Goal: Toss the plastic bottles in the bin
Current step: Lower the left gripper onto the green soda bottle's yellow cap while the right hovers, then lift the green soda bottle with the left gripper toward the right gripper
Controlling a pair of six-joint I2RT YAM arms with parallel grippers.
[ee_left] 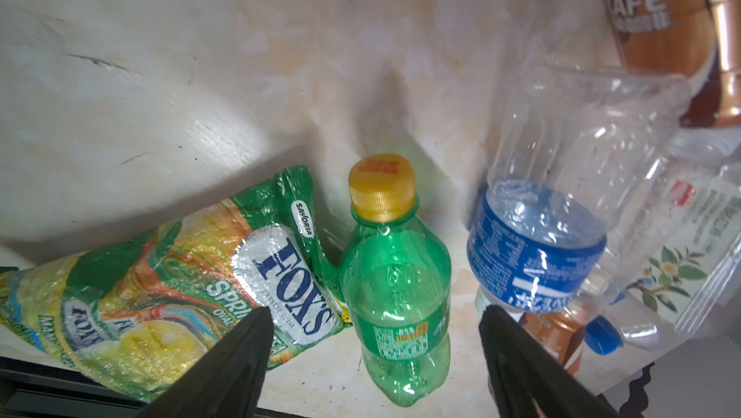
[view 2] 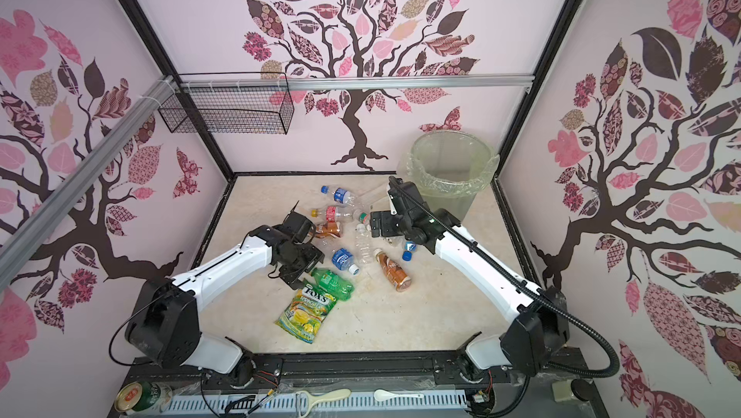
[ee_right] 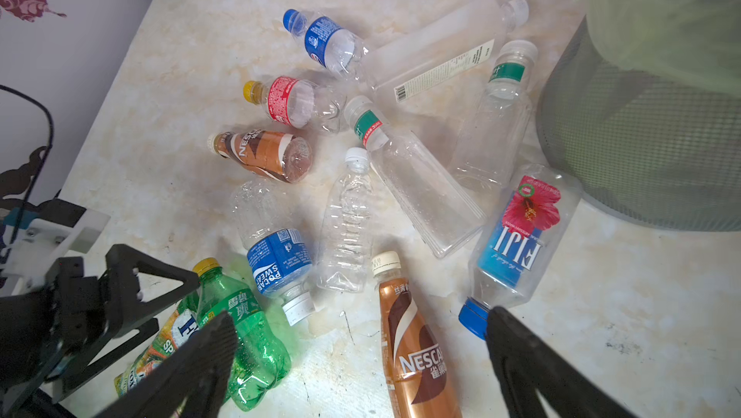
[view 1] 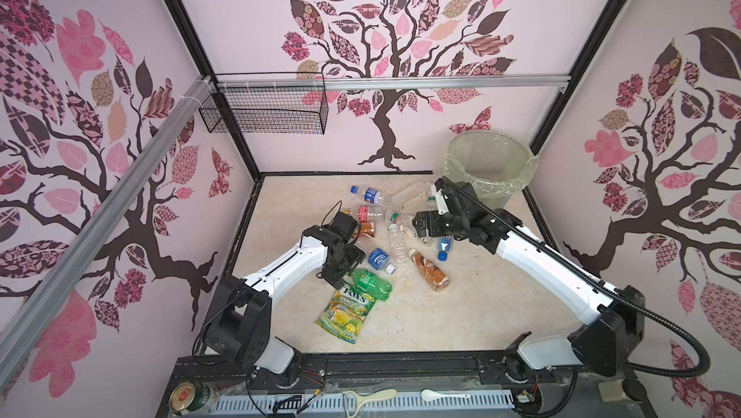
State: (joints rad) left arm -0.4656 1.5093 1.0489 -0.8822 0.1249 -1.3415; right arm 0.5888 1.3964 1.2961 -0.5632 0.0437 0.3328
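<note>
Now left jaws spread over green bottle; right jaws spread.

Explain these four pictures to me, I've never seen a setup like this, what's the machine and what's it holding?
This is a two-armed robot at a table; each arm ends in a two-fingered gripper. Two pictures look down from overhead; the other two come from cameras on the wrists. About a dozen plastic bottles lie scattered, with a Fox's candy bag nearby and a lined bin at the far right. The left gripper is open, straddling the green Sprite bottle without gripping it. The right gripper hangs open above the pile. Nothing is held.
</note>
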